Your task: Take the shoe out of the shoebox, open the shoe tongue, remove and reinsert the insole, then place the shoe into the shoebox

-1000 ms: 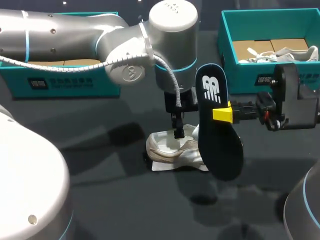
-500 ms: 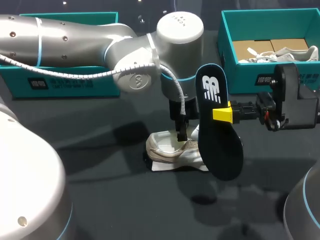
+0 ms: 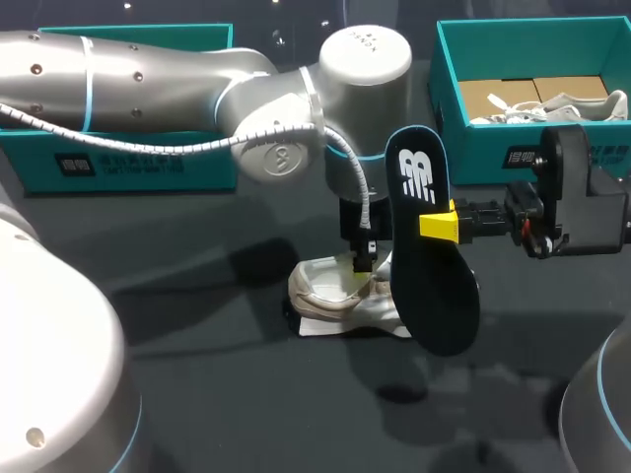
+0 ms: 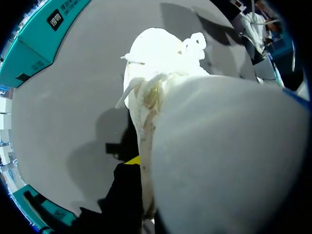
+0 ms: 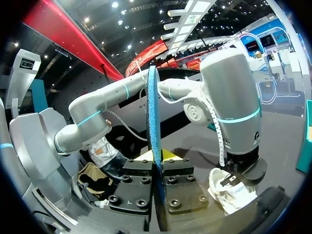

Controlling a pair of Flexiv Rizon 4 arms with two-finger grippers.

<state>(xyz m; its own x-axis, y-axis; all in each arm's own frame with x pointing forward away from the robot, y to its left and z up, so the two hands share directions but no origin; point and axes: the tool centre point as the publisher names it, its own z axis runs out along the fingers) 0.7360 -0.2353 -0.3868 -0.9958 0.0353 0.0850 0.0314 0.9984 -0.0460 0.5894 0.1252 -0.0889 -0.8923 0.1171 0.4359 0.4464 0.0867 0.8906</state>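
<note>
The white shoe (image 3: 340,296) lay near the table's middle, with the left gripper (image 3: 363,258) down at its opening. Whether that gripper was clenched could not be told. Well above the shoe, the right gripper (image 3: 441,226) clamped the dark insole (image 3: 439,305) upright above the table. A teal shoebox (image 3: 473,163) sat at the far right corner.

- Head view: we note even overhead light; soft, broad shadows lie on the dark table (image 3: 197,394).
- Left wrist view: we find the white shoe (image 4: 161,53) glared to blankness; a pale surface (image 4: 229,156) nearest the lens is blurred.
</note>
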